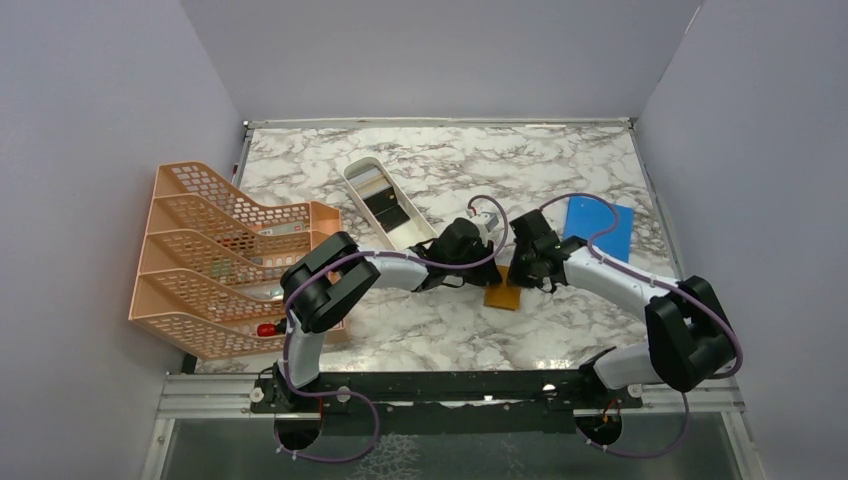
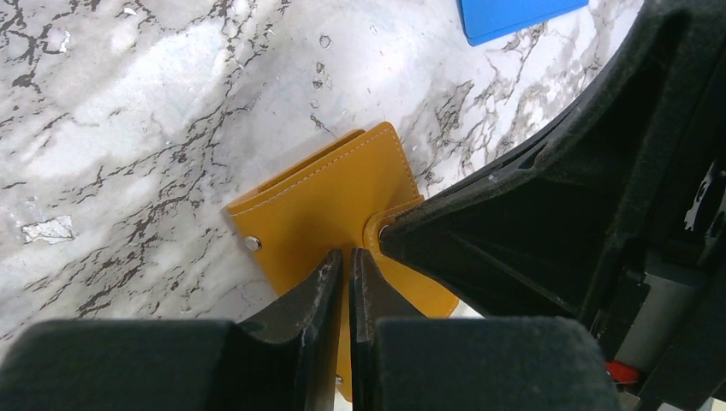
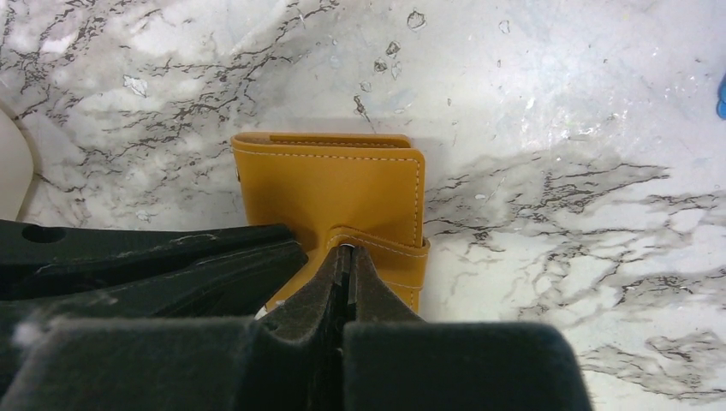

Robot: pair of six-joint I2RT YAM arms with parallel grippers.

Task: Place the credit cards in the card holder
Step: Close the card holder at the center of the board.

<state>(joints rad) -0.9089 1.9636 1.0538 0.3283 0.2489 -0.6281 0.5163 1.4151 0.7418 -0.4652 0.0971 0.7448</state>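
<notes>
**Inspector:** Enclosure and surface?

**Assessor:** Plain grey walls (image 1: 440, 50) on three sides. The marble-pattern table (image 1: 420, 160) is glossy and judged slick, so thin items would slide on it.

**Inspector:** Task items?

**Assessor:** The credit cards (image 1: 385, 207) lie in the white tray (image 1: 352, 172), far and left of centre. The card holder (image 1: 502, 297) lies folded flat near centre, between the arms. Judged light, with soft covers that go limp if lifted. Best taken by its strap (image 3: 385, 257) or a cover's free edge.

**Inspector:** Jaws?

**Assessor:** The right gripper (image 3: 347, 253) is closed and appears to pinch the strap's end. The left gripper (image 2: 345, 255) is all but closed, its tips bearing on the cover, with nothing seen between them. The snap stud (image 2: 252, 243) is exposed.
</notes>
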